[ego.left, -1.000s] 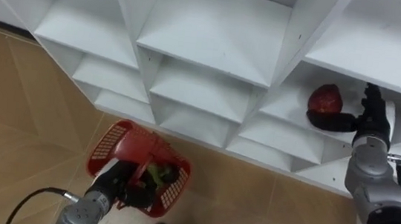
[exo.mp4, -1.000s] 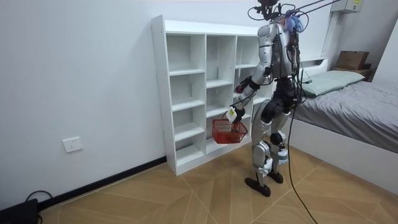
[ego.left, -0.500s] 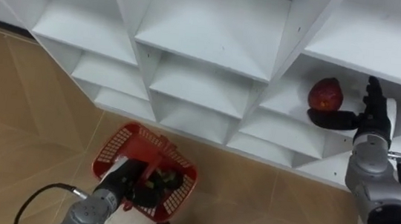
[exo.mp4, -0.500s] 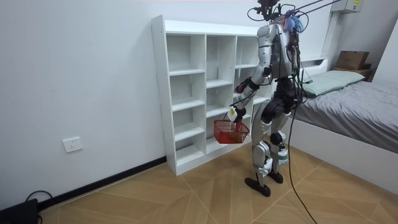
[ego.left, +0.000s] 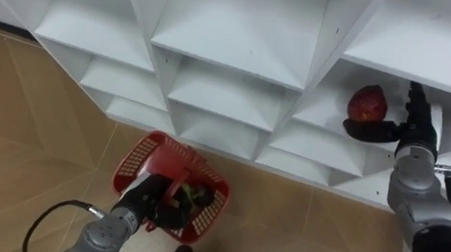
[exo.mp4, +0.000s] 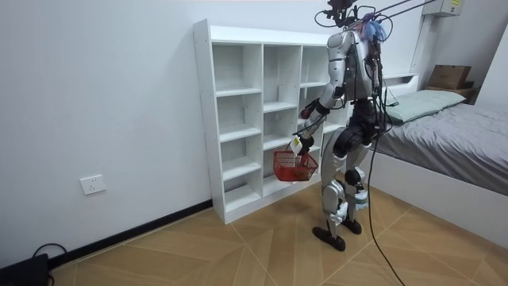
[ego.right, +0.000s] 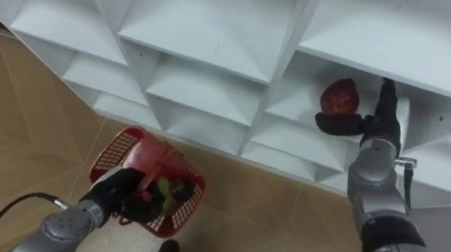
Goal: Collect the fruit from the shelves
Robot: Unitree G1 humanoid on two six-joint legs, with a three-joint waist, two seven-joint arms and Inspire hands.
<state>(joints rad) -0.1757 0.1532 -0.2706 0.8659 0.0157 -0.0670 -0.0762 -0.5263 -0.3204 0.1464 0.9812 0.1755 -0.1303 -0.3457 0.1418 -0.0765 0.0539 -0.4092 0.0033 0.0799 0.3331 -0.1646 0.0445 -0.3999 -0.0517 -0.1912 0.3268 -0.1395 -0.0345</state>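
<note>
Fruit (ego.left: 366, 104) touches the spread right robot hand (ego.left: 414, 133), while left robot hand (ego.left: 150, 204) grips half-hidden basket (ego.left: 140, 157).

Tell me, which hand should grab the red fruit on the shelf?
The right hand. It is up at the shelf, right beside the red fruit, with its thumb reaching under it. The left hand is low down, curled round the basket handle, so it is busy carrying.

I log a dark red round fruit (ego.left: 366, 103); red perforated plastic basket (ego.left: 141, 149), green pieces (ego.left: 193, 194) inside. White shelved closet (ego.left: 236, 26), plain. Tan wooden floor (ego.left: 14, 137), herringbone. My left hand (ego.left: 150, 200) and right hand (ego.left: 416, 133): black.
</note>
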